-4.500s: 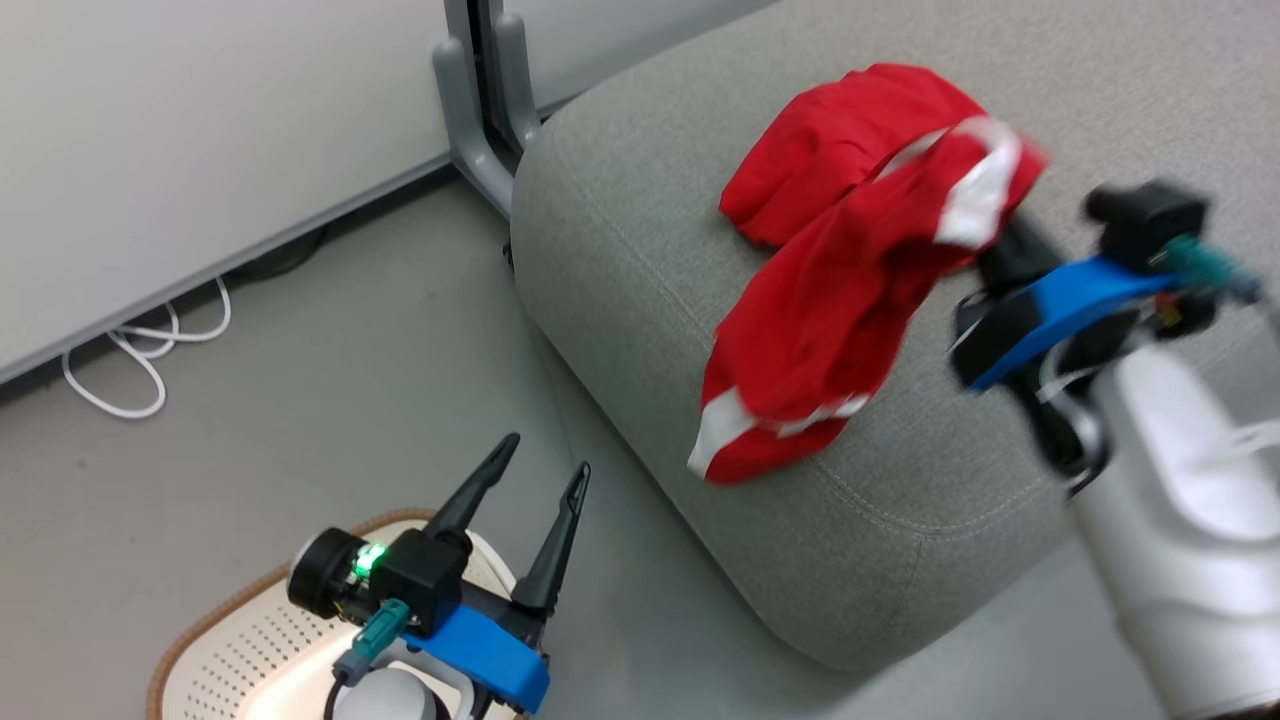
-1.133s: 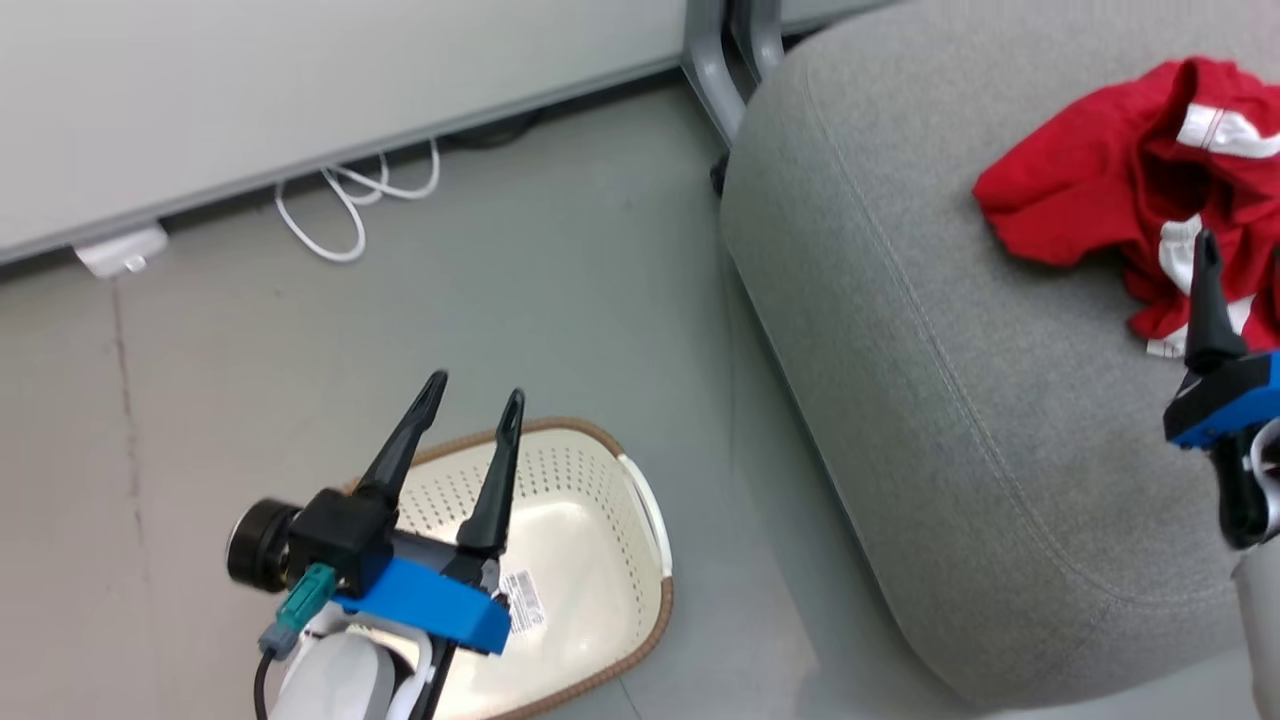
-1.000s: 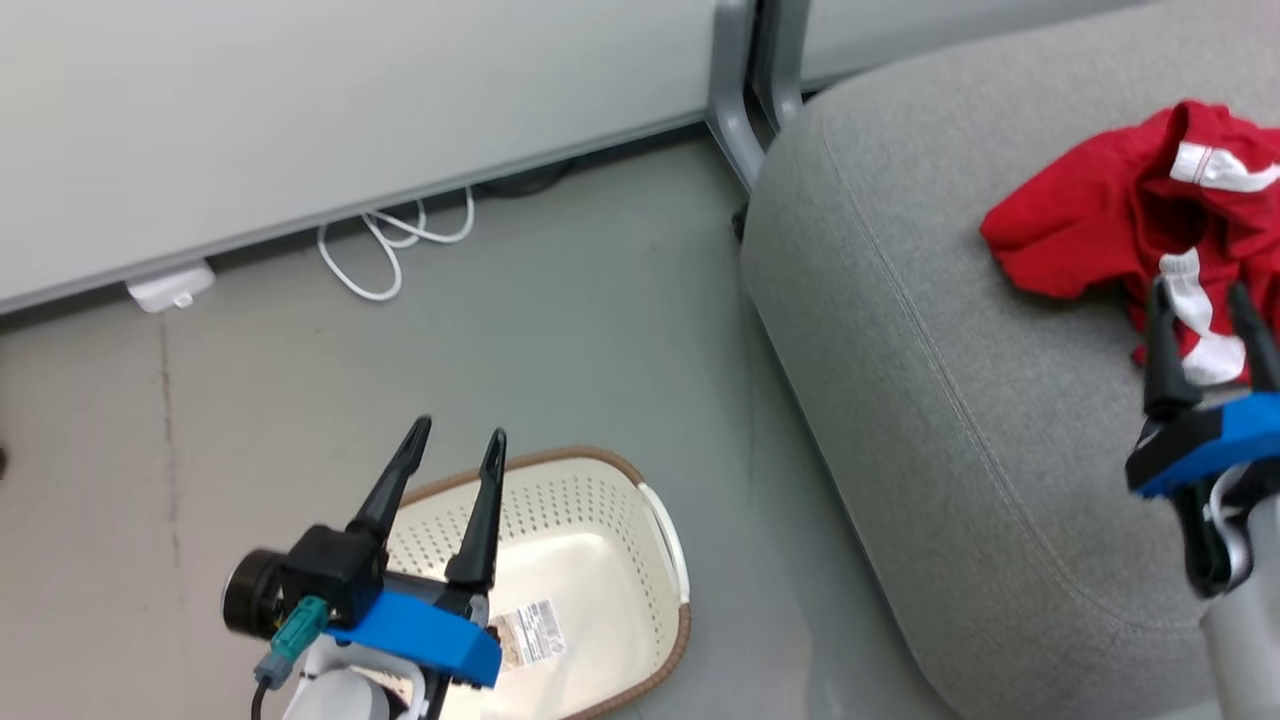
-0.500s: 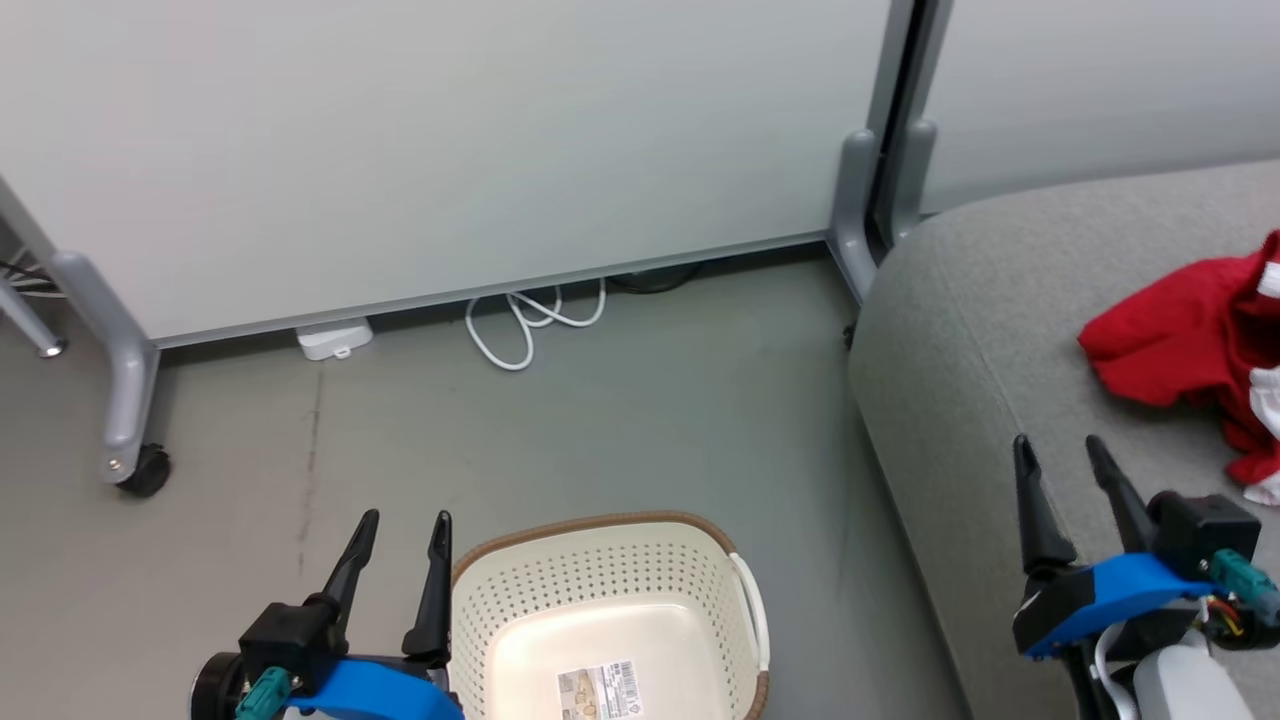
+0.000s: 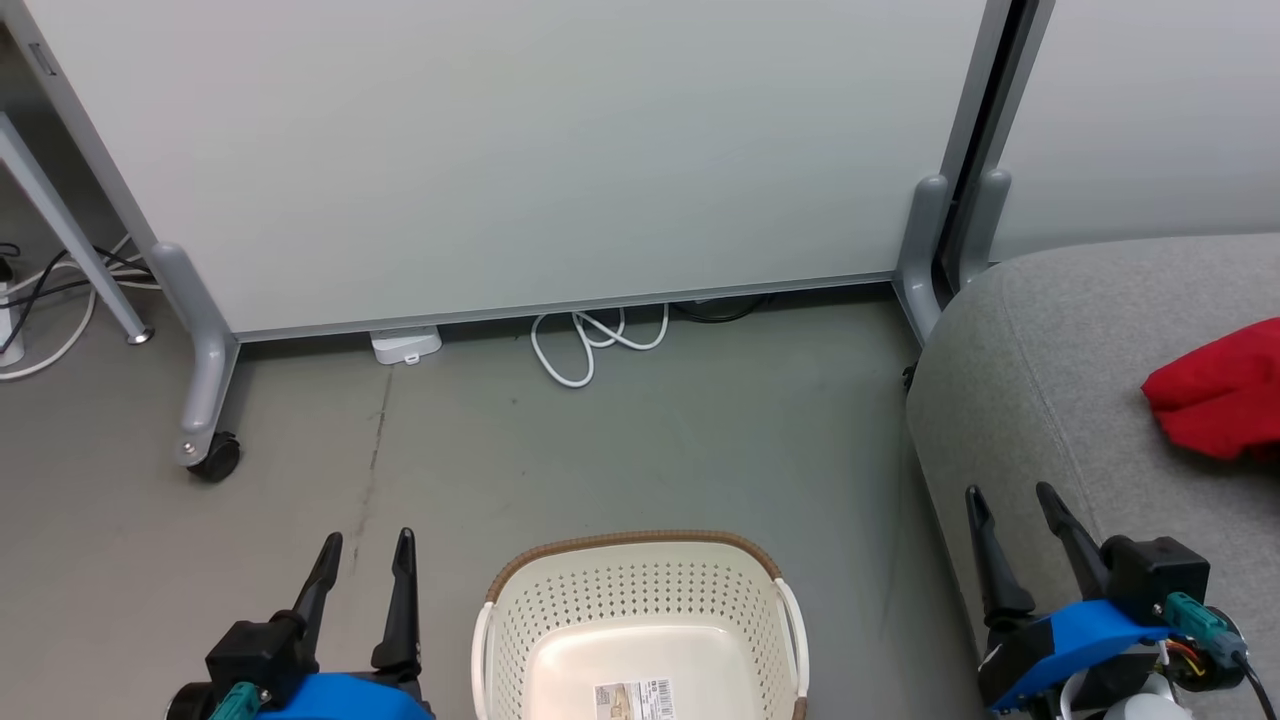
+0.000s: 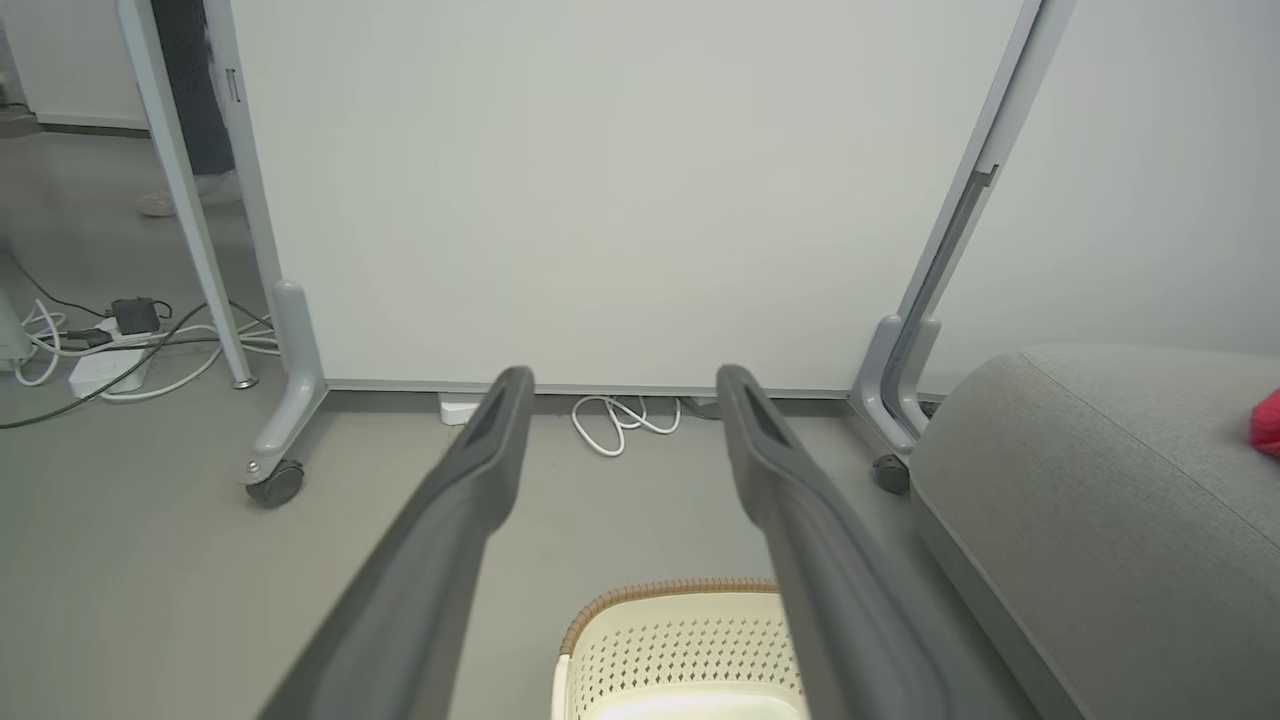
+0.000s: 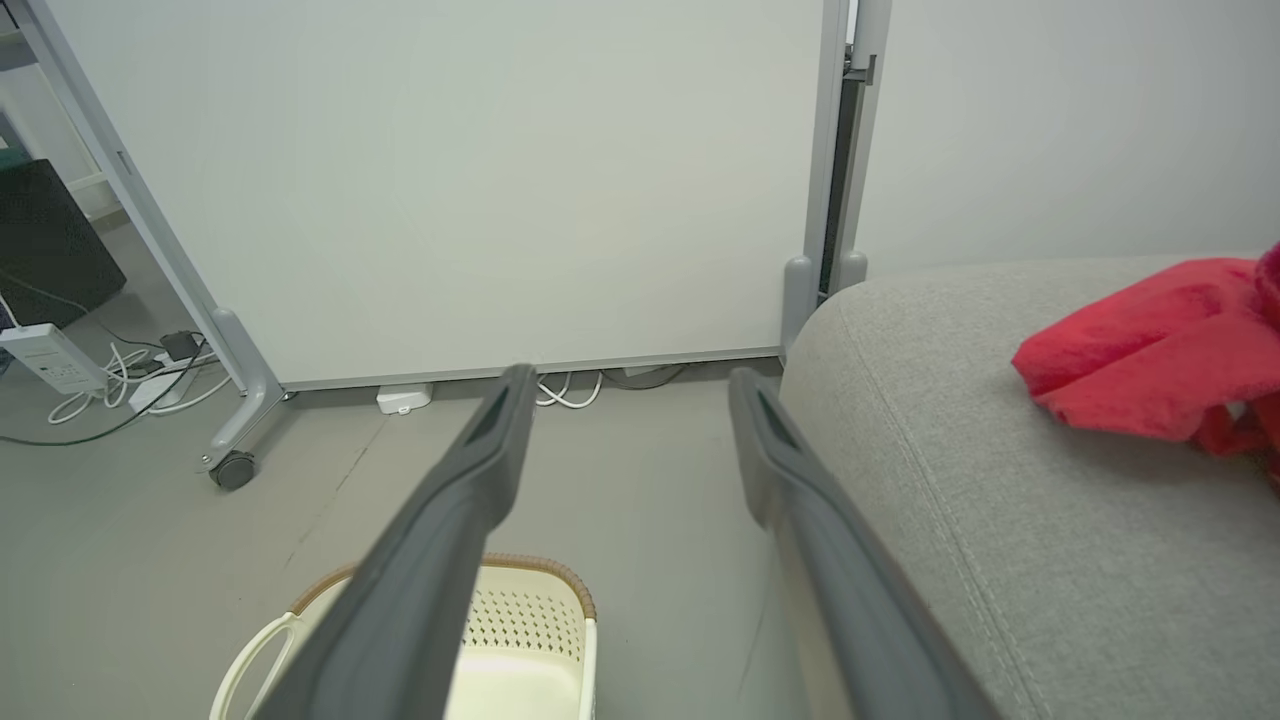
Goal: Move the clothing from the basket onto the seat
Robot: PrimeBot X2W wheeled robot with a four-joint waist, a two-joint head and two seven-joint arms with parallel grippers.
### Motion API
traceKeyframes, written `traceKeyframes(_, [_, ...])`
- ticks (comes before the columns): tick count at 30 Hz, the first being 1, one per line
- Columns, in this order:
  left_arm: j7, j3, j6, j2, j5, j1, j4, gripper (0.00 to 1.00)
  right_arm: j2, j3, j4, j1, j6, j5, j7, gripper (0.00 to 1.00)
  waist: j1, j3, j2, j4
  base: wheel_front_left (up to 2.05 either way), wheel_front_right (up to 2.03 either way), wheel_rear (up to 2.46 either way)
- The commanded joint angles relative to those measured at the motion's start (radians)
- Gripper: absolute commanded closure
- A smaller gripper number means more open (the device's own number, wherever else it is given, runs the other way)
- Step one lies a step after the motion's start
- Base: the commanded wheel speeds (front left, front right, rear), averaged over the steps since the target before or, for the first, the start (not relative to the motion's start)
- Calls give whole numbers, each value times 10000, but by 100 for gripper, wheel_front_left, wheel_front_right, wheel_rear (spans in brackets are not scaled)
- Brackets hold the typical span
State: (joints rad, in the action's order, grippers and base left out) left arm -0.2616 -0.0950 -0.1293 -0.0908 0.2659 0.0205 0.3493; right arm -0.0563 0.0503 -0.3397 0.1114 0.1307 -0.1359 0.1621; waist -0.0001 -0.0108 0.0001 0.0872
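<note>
A pale partition panel (image 5: pixel 520 150) spans 12 o'clock above the grey floor (image 5: pixel 650 440). The seat (image 5: pixel 1050 350) fills 3 o'clock in the head view, and the right wrist view adds its stitched seam. The basket (image 5: pixel 640 590) stands on the floor at 6 o'clock, its inside bare. The clothing (image 5: pixel 1215 400) lies on the seat at 3 o'clock, cut by the frame edge. The left gripper (image 5: pixel 367 540) at 7 o'clock and the right gripper (image 5: pixel 1008 492) at 5 o'clock flank the basket, jaws parted and holding nothing. In each wrist view, that gripper's fingers cross part of the basket. A coiled white cable (image 5: pixel 590 350) and a caster (image 5: pixel 215 458) sit at the panel's foot. The left wrist view adds a power strip (image 6: pixel 100 365) at 9 o'clock. The head view shows 1 label (image 5: pixel 633 697) on the basket bottom.
</note>
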Motion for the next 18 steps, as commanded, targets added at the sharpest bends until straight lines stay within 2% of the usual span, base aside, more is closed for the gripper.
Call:
traceKeyframes(1, [-50,102,-18,-26,43,-89,31,0,32,-9,62,-198,1,42,-11,0,1,-9,-1,39,0,0,0])
traceKeyframes(18, [-50,283,-19,-101,1,-3,10,0,68,-249,0,-165,1,-147,82,0,1,204,-1,144,0,0,0])
